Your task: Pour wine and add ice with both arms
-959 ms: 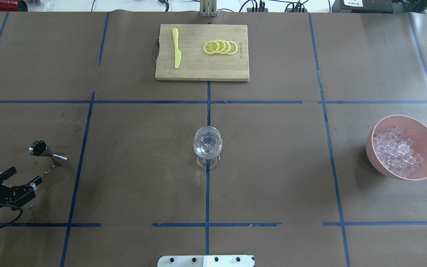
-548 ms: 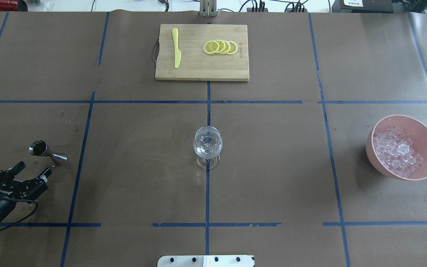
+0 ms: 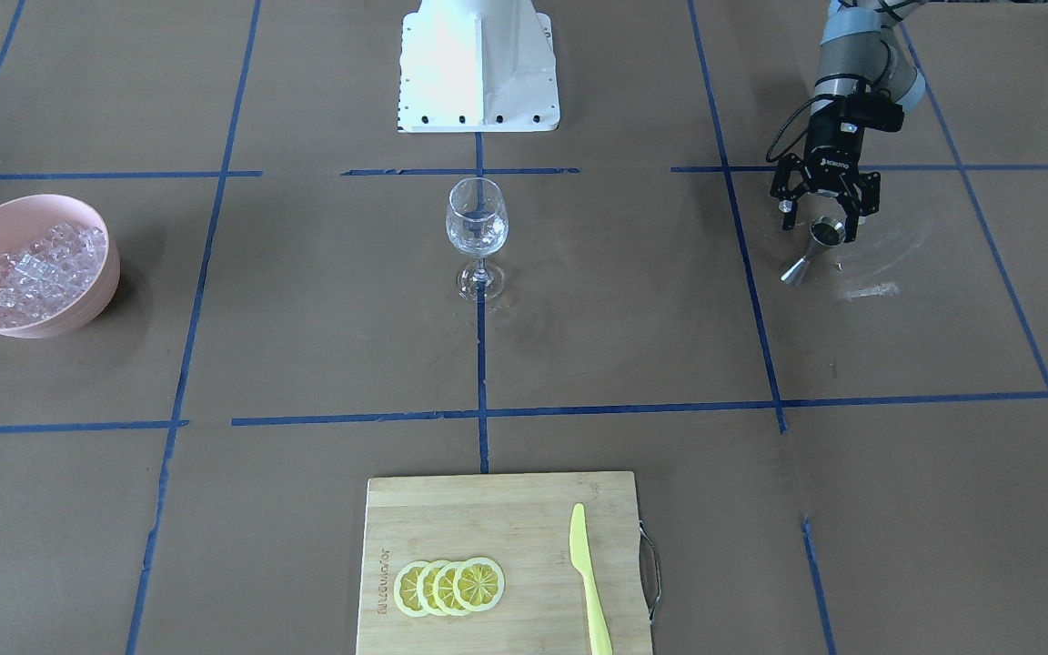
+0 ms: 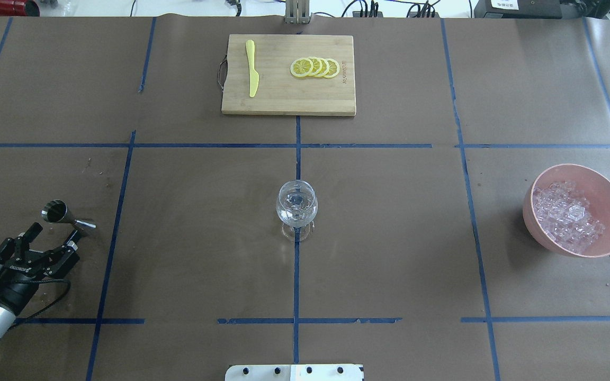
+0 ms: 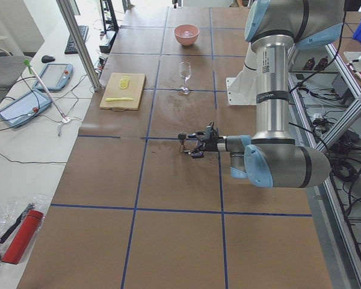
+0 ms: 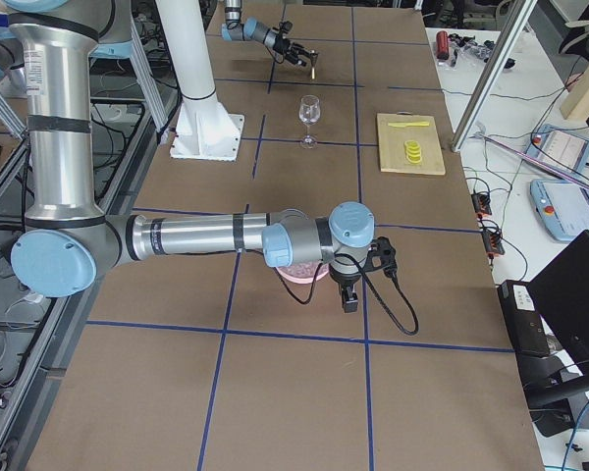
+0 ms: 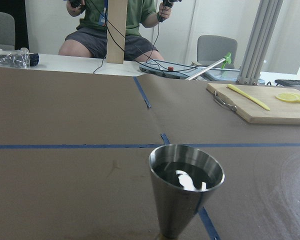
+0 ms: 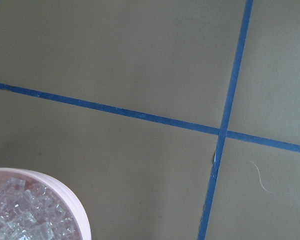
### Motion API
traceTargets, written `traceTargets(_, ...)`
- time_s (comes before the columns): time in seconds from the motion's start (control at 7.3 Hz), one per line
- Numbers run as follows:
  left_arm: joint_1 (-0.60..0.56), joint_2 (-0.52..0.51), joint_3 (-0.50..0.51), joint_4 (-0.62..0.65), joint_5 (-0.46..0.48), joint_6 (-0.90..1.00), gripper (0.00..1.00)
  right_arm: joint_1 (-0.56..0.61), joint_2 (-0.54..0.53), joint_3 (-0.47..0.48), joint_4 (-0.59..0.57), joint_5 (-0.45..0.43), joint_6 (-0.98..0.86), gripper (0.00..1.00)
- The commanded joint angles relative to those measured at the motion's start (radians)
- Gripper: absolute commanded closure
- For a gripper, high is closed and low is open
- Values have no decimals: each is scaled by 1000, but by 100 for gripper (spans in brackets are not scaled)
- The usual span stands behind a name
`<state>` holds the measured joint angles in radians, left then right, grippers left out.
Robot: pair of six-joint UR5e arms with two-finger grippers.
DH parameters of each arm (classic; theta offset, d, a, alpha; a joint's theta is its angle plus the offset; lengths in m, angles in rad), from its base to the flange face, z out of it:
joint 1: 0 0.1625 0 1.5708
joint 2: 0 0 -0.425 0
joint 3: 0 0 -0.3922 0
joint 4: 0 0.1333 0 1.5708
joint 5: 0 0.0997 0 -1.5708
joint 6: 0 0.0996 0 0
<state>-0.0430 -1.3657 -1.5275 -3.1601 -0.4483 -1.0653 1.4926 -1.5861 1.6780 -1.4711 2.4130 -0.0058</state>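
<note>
Black two-finger left gripper [image 4: 56, 234]: jaws spread, empty. Upright steel double-cone jigger [image 4: 66, 217], dark liquid inside, stands just ahead, axis vertical; this gripper is nearer. Right gripper [image 6: 350, 294] near pink bowl [image 4: 604, 191] of clear ice cubes [image 4: 567, 214]; grip unreadable.

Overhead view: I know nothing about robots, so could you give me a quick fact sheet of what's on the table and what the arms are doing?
Jigger: upright, dark liquid inside, table's left
Left gripper: jaws open, beside jigger, not gripping
Wine glass: upright, centre
Pink bowl: holds ice, right
Cutting board: lemon slices, yellow knife
Right gripper: near bowl, jaws unclear
</note>
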Motion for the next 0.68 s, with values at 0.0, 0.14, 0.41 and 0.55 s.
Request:
traceTargets(0.0, 2, -54, 50, 0, 52, 56, 3, 0, 0, 12, 0, 0, 1, 0)
traceTargets(0.14, 2, -93, 78, 0, 57, 76, 5, 0, -2, 17, 0, 0, 1, 0)
traceTargets(0.41, 0, -89, 78, -1, 57, 97, 15, 0, 0, 19, 0, 0, 0, 0)
traceTargets(0.55, -3, -85, 79, -1, 56, 99, 25, 0, 0, 19, 0, 0, 1, 0)
